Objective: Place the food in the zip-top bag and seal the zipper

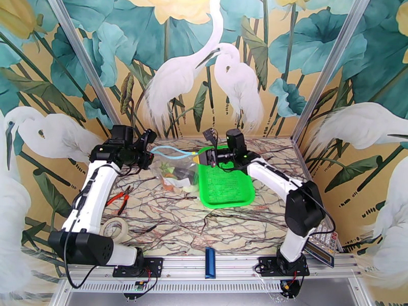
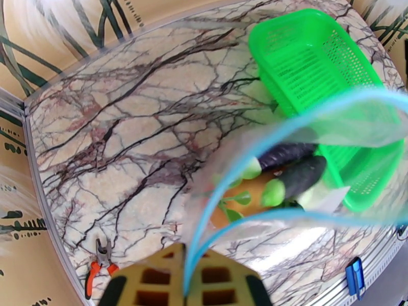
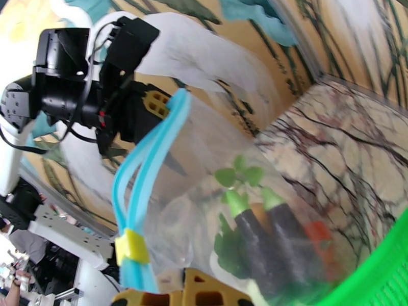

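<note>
Left pincer [image 2: 186,287] and right pincer [image 3: 181,297] each pinch a zipper [image 3: 153,155] end, so we can pull the gaping mouth straight; food [image 3: 255,235] is inside.

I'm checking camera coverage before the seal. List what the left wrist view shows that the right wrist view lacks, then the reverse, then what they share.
Left wrist view adds: orange-handled pliers and a dark-blue bar at the edges of the table.
Right wrist view adds: a yellow slider on the zipper and an orange-red piece in the bag.
Shared: the zip-top bag, dark eggplants inside it, the green basket, and the left gripper shut on the zipper's end.
</note>
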